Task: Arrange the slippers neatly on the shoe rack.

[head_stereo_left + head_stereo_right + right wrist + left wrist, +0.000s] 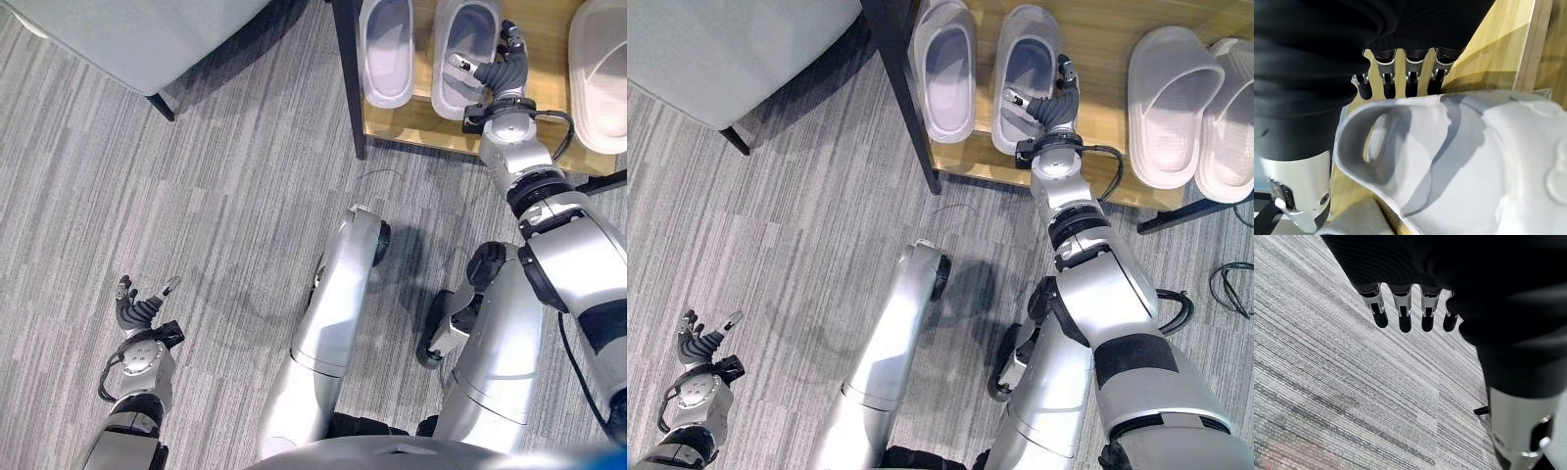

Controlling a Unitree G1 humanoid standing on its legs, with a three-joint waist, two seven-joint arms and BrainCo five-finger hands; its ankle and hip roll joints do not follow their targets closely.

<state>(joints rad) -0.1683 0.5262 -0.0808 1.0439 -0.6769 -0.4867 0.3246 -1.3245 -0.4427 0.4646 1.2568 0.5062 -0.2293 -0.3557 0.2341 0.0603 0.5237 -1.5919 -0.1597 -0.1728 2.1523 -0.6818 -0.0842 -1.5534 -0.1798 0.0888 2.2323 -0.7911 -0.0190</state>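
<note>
Grey striped carpet [225, 196] is seen before a wooden shoe rack [1097, 59]. A pale slipper [1027, 73] near the rack's front edge is under the right hand [1050, 108]; the left hand [140, 311] is held open over carpet.

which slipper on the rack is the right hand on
The second slipper from the robot's left on the shoe rack. The right hand sits on its right edge; the leftmost slipper and the white pair go untouched.
</note>
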